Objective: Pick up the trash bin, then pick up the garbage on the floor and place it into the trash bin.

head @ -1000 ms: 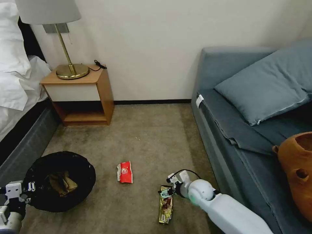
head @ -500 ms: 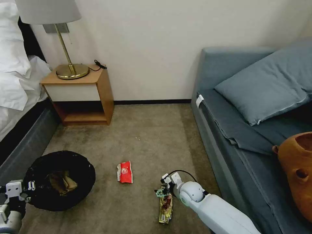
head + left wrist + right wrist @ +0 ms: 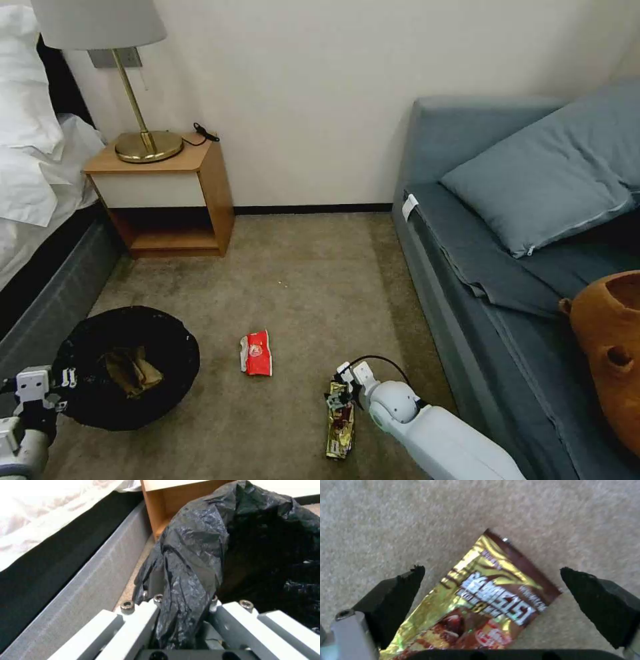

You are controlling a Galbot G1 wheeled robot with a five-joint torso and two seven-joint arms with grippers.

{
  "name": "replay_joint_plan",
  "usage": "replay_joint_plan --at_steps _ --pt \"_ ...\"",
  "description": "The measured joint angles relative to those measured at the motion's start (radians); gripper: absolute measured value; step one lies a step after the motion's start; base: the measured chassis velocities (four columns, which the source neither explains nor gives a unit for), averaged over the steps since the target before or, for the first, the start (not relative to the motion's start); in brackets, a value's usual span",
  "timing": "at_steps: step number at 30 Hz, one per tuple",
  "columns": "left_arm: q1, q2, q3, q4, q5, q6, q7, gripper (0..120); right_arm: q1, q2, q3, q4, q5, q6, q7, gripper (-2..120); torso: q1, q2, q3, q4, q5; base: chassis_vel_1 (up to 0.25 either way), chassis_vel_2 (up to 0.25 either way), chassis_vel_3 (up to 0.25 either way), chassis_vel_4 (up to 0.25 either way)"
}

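While the left gripper (image 3: pixel 180 620) keeps its jaws clamped on the trash bin's (image 3: pixel 127 367) black liner, the right gripper (image 3: pixel 490 605) has come down over the gold wrapper (image 3: pixel 480 600), jaws spread wide to either side of it, not yet touching. A grasp looks imminent. Two pieces lie on the carpet (image 3: pixel 300 280): that wrapper and one red packet (image 3: pixel 257 353); one tan paper bag (image 3: pixel 133 370) sits inside the bin.
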Motion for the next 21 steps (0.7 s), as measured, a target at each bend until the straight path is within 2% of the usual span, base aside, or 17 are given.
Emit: replay_joint_plan --at_steps 21 --pt "-0.004 -0.003 0.006 0.008 0.0 -0.013 0.004 4 -0.031 0.001 0.011 -0.031 -0.029 0.028 -0.004 100 0.0 0.0 0.0 0.0001 0.0 0.0 0.0 0.0 0.0"
